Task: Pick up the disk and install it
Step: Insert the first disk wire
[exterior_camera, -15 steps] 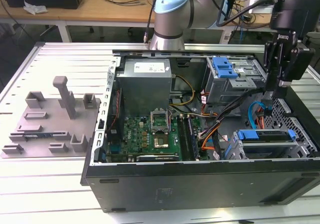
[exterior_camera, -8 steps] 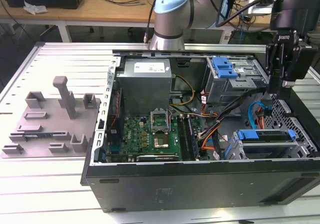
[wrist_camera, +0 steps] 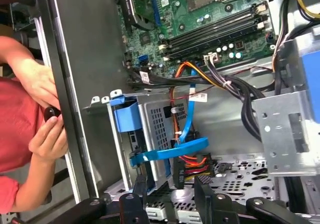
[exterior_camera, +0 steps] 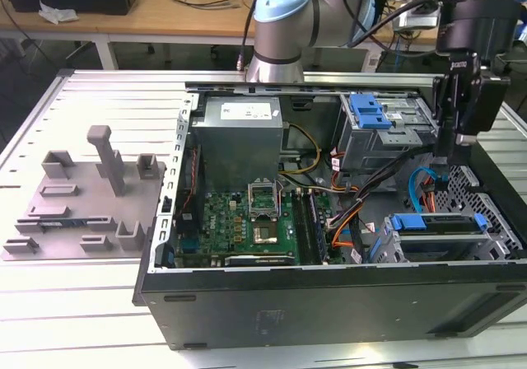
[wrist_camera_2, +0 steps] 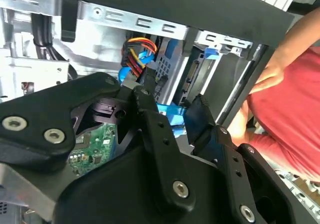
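The disk (exterior_camera: 438,224) appears as a flat grey slab with blue rails, lying in the drive cage (exterior_camera: 494,245) at the case's front corner, on the exterior view's right. In the second wrist view its silver edge (wrist_camera_2: 192,79) shows inside that cage. My gripper (exterior_camera: 445,156) hangs just above and behind the cage, apart from it. It is open in both wrist views (wrist_camera_2: 172,115) (wrist_camera: 172,194), with nothing between its black fingers (wrist_camera: 139,190). A blue cable (wrist_camera: 175,151) loops in front of the cage wall beyond the fingertips.
The open computer case (exterior_camera: 329,295) holds a motherboard (exterior_camera: 247,225), a grey power supply box (exterior_camera: 243,134) and a second cage with a blue tab (exterior_camera: 368,111). Cable bundles (wrist_camera: 240,84) run beside the cage. A person's hands (wrist_camera: 45,129) rest at the case edge. A grey fixture (exterior_camera: 82,200) lies at the exterior view's left.
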